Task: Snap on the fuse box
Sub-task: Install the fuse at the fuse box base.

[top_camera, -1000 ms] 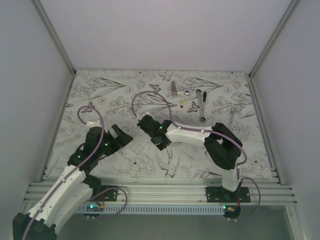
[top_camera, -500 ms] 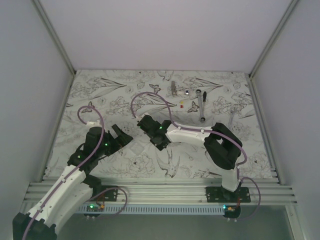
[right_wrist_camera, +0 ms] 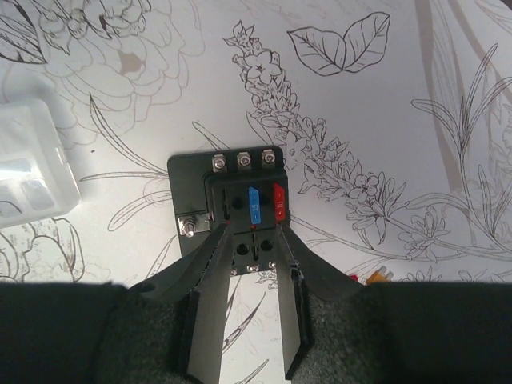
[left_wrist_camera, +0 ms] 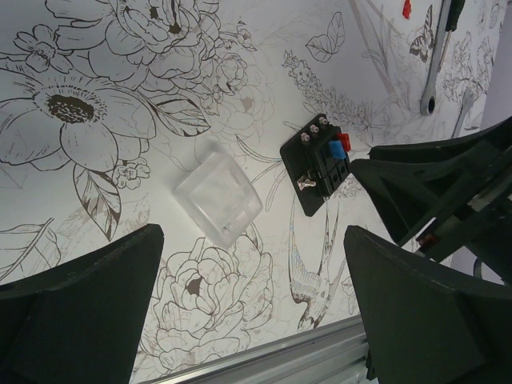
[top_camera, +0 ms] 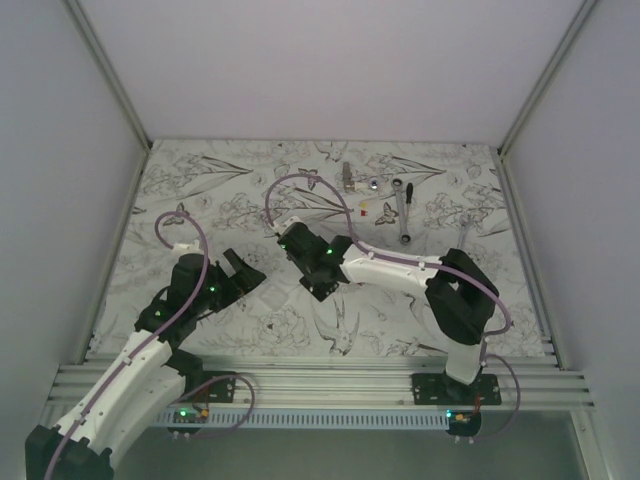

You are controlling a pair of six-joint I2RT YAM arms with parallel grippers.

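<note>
Now right gripper [right_wrist_camera: 250, 234] fingers parting from shut, tips straddling fuse box [right_wrist_camera: 240, 188], flat on table [left_wrist_camera: 96, 200] beside clear cover [left_wrist_camera: 218, 194]. Left gripper [top_camera: 243, 268] wide open, idle. Cover still off; snap likely ahead.

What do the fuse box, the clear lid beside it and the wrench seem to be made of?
The fuse box looks like matte black moulded plastic, with silvery metal screws along one edge. The clear lid seems glossy transparent plastic, see-through with bright highlights. The wrench appears polished metal, silvery along its whole length.
</note>
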